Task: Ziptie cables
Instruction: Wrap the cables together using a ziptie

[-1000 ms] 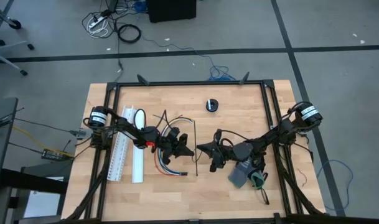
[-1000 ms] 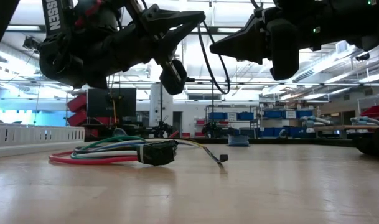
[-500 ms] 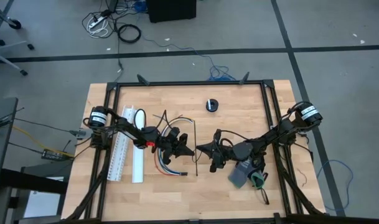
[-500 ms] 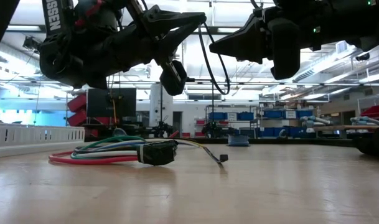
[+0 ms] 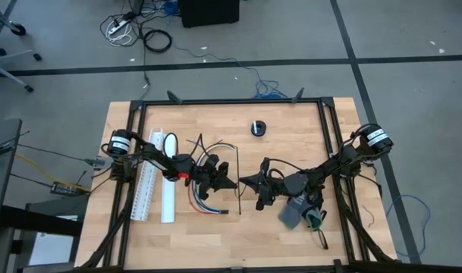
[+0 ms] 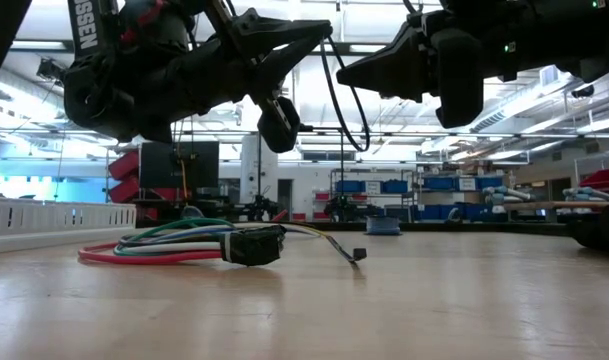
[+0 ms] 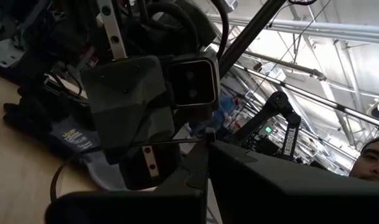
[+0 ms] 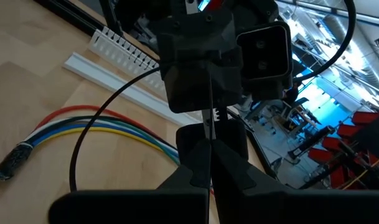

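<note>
High view: the cables [image 5: 202, 199] are lying on the pale wood-plank table [image 5: 291, 121], directly under the left gripper [image 5: 229, 184], which is hovering above them with its fingers pressed together. The right gripper [image 5: 244, 180] is facing it tip to tip, shut and empty, while the left one is clamped on a thin black ziptie [image 8: 114, 99] that is curving away in a glossy arc. A second straight ziptie [image 5: 239, 182] is lying between them. The smooth, round wires are fanning out from a dark wrapped end [image 6: 252, 244].

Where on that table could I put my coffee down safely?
The far right corner, beyond the black puck, is bare, as is the near edge below the cables. The middle is crowded: both arms meet there, above a ziptie.
</note>
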Available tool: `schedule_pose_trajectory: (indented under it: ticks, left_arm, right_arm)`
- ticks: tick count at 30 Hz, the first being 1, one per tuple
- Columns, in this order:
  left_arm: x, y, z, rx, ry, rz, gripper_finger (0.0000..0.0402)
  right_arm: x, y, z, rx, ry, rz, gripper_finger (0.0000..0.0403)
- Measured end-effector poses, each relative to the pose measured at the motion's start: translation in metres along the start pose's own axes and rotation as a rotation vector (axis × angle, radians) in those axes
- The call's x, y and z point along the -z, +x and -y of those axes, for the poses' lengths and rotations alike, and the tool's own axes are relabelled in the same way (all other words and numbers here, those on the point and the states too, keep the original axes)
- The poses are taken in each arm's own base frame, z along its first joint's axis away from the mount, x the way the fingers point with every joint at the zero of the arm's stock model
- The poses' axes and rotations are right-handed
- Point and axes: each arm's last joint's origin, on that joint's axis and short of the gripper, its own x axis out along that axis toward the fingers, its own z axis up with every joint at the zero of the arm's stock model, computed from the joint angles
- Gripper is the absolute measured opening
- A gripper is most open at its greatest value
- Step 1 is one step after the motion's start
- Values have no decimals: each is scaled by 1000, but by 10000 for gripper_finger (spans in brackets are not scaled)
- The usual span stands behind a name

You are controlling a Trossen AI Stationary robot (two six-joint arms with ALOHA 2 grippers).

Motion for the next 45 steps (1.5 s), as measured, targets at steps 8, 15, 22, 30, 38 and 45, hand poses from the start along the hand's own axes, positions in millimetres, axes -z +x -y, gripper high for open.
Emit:
schedule_pose_trajectory:
  ticks: [8,15,22,30,38,45]
  left_arm:
    - [0,0,0,1,0,0,0]
    - [0,0,1,7,1,2,0]
    - [0,0,1,8,1,1,0]
    - [0,0,0,3,-1,-4,0]
    - [1,0,0,-1,-3,-8,0]
    - [-1,0,1,13,4,6,0]
  right_arm:
    - [0,0,0,1,-1,0,0]
    - [1,0,1,29,-12,-21,0]
    - [1,0,1,29,-11,-21,0]
    - [0,0,1,23,-9,-14,0]
    - [-2,0,1,13,-3,12,0]
    - [-1,0,1,12,-5,12,0]
